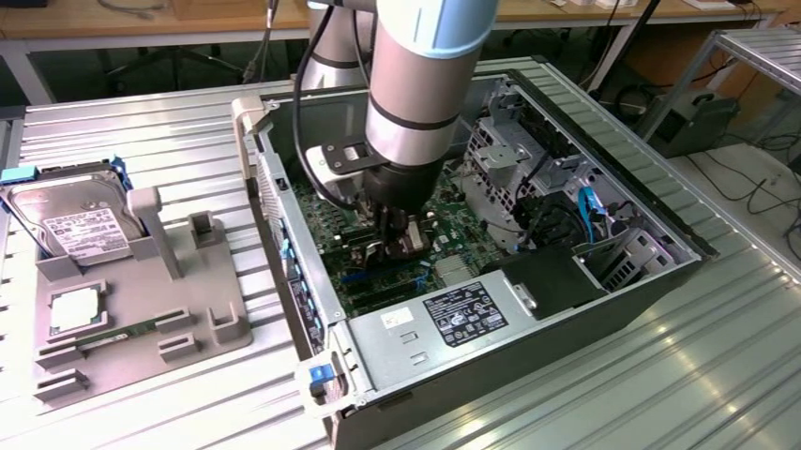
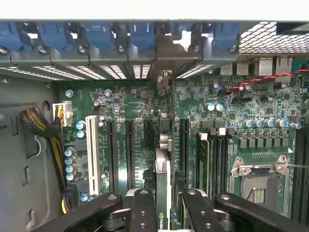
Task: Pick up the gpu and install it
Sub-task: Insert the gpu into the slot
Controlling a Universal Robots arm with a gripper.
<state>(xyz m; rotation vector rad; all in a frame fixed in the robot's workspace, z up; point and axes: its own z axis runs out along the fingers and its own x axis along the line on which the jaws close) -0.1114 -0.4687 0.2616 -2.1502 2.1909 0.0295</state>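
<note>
The gripper point(image 2: 163, 208) was down inside the open computer case point(image 1: 651, 220), its two dark fingers point(image 2: 142, 210) closed partway on the gpu point(image 2: 162, 188), which stood on edge between them. In the wrist view the card ran as a thin strip straight away from the fingers, over the green motherboard point(image 2: 241, 111), with its pale metal bracket point(image 2: 171, 50) reaching the rear wall of the case, in among the row of blue slot clips point(image 2: 104, 36). The card sat in line with one of the long dark expansion slots point(image 2: 129, 145) (whether its edge was fully seated in the slot could not be told).

In the exterior view the arm point(image 1: 419, 84) came down from above into the middle of the case, and the gripper point(image 1: 394, 246) hung just over the motherboard point(image 1: 457, 248), beside the power supply point(image 1: 463, 314) with its white label.

Well apart, towards the exterior view's left, a grey parts holder point(image 1: 150, 300) lay on the metal table point(image 1: 701, 375). A silver hard drive point(image 1: 75, 220) leaned in it, with a square processor point(image 1: 75, 309) and a narrow green memory stick point(image 1: 119, 336) lying nearby on the same holder.
</note>
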